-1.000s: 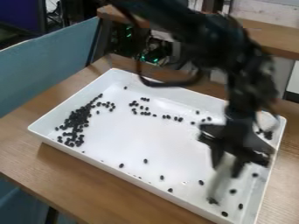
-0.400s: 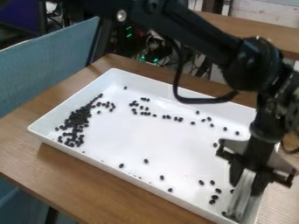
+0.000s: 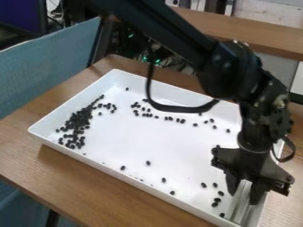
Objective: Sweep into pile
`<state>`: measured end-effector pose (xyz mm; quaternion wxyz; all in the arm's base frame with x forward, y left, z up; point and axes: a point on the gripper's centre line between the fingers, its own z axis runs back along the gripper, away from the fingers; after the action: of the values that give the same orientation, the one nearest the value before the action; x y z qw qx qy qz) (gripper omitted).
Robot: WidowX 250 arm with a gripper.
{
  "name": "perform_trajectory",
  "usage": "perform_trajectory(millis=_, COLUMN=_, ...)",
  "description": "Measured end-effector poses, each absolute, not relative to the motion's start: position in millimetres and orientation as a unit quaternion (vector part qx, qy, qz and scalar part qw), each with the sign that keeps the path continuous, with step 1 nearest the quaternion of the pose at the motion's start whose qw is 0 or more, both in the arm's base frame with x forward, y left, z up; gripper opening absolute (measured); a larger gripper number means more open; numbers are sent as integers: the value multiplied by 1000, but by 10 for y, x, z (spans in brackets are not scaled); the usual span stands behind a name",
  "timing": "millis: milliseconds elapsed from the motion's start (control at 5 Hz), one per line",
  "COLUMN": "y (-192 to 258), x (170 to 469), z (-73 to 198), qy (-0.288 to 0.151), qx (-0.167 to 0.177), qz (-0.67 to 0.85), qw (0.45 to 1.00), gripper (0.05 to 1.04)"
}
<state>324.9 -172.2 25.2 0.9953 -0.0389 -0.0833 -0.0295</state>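
Over the right end of the white tray (image 3: 133,179), low down by its right wall, hangs the gripper (image 3: 244,195). It is shut on a pale, translucent flat tool (image 3: 239,209), whose lower end reaches down to the tray's near right corner. Small black pieces (image 3: 77,126) lie heaped along the left wall. A loose row of black pieces (image 3: 146,115) runs across the back part, and scattered black pieces (image 3: 216,200) lie just left of the tool. A few more dot the front. The arm covers part of the back right of the tray.
The tray stands on a wooden table (image 3: 112,195). Behind it are a wooden ledge (image 3: 237,31) and some cables. A blue-grey panel (image 3: 47,71) stands at the left. The arm and its hanging black cable (image 3: 177,107) cross over the tray's back side.
From the middle right the gripper has gone right and down with the tool, then slightly back left. Some black pieces near the front right corner have shifted closer together.
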Motion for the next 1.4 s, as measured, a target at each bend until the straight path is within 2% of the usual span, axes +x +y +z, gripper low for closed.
perform_trajectory(millis=200, y=-1531, x=3296, z=234, qy=-79, qx=-26, qz=-14, qw=996, gripper=387)
perform_trajectory(millis=400, y=-1087, x=3373, z=200, qy=-62, qx=2, qz=1, qw=998, gripper=387)
perform_trajectory(millis=600, y=-537, x=3468, z=147, qy=-34, qx=6, qz=59, qw=998, gripper=386)
perform_trajectory(millis=1000, y=-52, x=3635, z=110, qy=4, qx=81, qz=12, qw=997, gripper=384)
perform_trajectory(millis=1200, y=582, x=3601, z=126, qy=12, qx=123, qz=52, qw=991, gripper=384)
perform_trajectory(millis=1400, y=1069, x=3470, z=139, qy=42, qx=129, qz=101, qw=986, gripper=383)
